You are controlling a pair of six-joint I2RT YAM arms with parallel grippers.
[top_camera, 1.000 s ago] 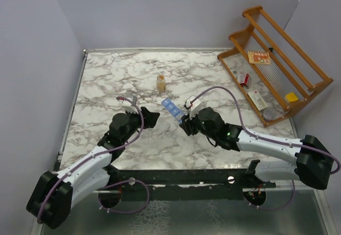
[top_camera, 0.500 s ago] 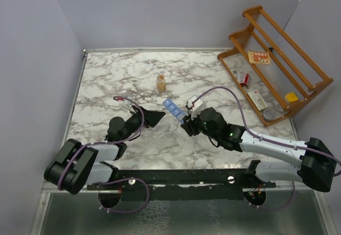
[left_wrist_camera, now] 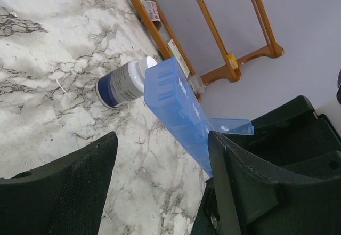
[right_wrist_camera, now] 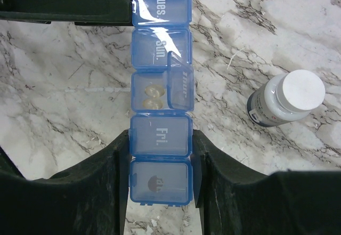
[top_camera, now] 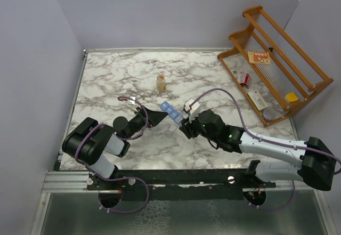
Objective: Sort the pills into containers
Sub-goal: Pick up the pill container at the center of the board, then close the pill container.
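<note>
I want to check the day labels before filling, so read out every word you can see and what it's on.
"Tues." – a closed lid of the containers
"Sun." – next lid
"Thur" – raised lid
"Fri." – following lid
Nearest lid: only a dark mark, unreadable.
Bottle label: too blurred.
Packets at far right: too small.

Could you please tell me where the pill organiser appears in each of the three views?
Top external: pill organiser mid-picture, between left gripper and right gripper.
Left wrist: pill organiser centre, slanting, one lid open.
Right wrist: pill organiser centre, top to bottom, in the right gripper.
Shared landmark: white-capped bottle beside it in both wrist views; not made out from above.
</note>
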